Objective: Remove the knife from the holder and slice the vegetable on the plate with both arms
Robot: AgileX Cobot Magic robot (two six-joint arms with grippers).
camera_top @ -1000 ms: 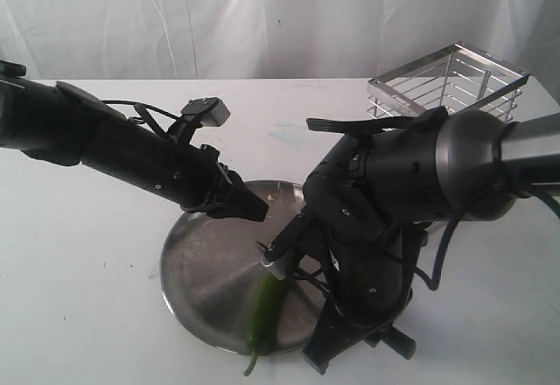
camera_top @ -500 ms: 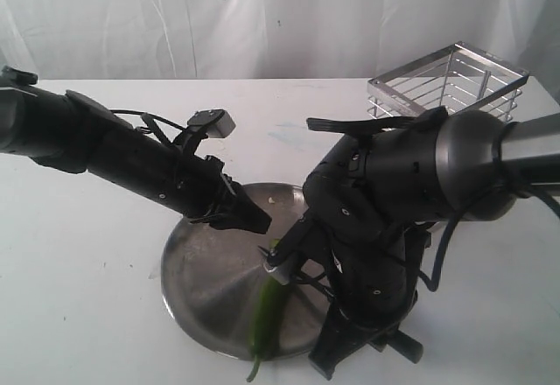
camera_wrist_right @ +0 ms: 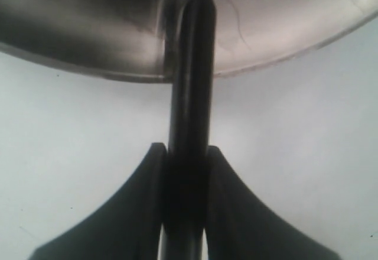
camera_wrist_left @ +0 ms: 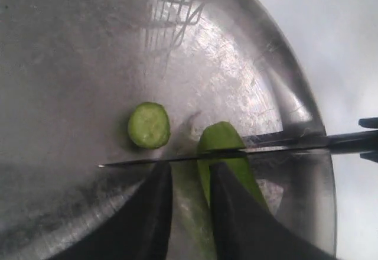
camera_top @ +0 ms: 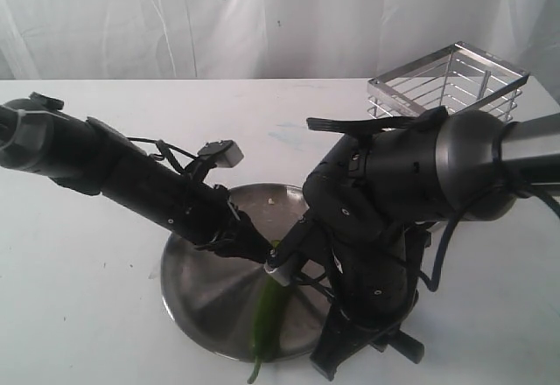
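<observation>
The steel plate (camera_top: pixel 199 282) lies at the table's middle, with the green chilli (camera_top: pixel 265 313) on its near side, stem over the rim. In the left wrist view the knife (camera_wrist_left: pixel 283 145) crosses the chilli (camera_wrist_left: pixel 221 145) near its cut end. My left gripper (camera_wrist_left: pixel 189 168) hovers right behind the blade, its fingers a narrow gap apart. One finger (camera_wrist_left: pixel 236 213) sits over the chilli and nothing is gripped between them. My right gripper (camera_wrist_right: pixel 186 159) is shut on the knife's black handle (camera_wrist_right: pixel 192 94) just outside the plate's rim (camera_wrist_right: pixel 266 59). The wire holder (camera_top: pixel 451 83) stands empty at the back right.
A round cut slice (camera_wrist_left: pixel 149 125) lies on the plate beside the blade tip. Small pale bits (camera_top: pixel 273 199) rest near the plate's far rim. The right arm's bulky body (camera_top: pixel 402 184) hangs over the plate's right side. A white cloth backs the table.
My left arm has come down over the plate, until its tip reached the chilli by the knife. The right arm and knife have barely moved.
</observation>
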